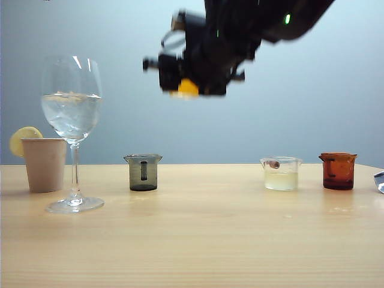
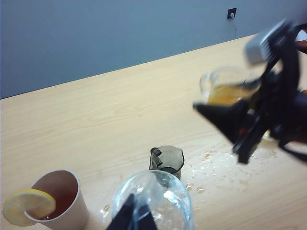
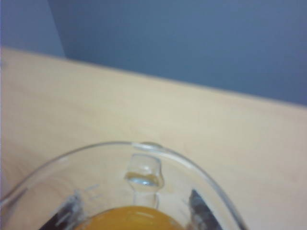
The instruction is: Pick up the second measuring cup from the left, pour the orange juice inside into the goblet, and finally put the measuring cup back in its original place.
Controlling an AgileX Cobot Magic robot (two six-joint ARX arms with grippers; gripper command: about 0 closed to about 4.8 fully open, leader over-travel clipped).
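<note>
My right gripper (image 1: 187,90) is clamped on the measuring cup (image 2: 225,86), high above the tabletop (image 1: 204,240), right of the goblet (image 1: 72,108). Slick, fragile glass (juice sloshes); hold its body. Left gripper (image 2: 134,215): fingers shut on nothing.

The exterior view sits low, near tabletop height, facing level across the pale table (image 1: 198,240) toward a grey-blue wall, with the vessels in a row at mid-frame and the goblet (image 1: 72,120) at left. The left wrist view looks steeply down from above and just behind the goblet (image 2: 153,203), which fills its lower centre; it shares with the exterior view the paper cup (image 2: 60,199), the grey-green cup (image 2: 167,160) and the right gripper (image 2: 235,110) carrying the measuring cup (image 2: 225,86). The right wrist view is very near, peering over that cup's rim (image 3: 120,153) across bare tabletop to the wall.
</note>
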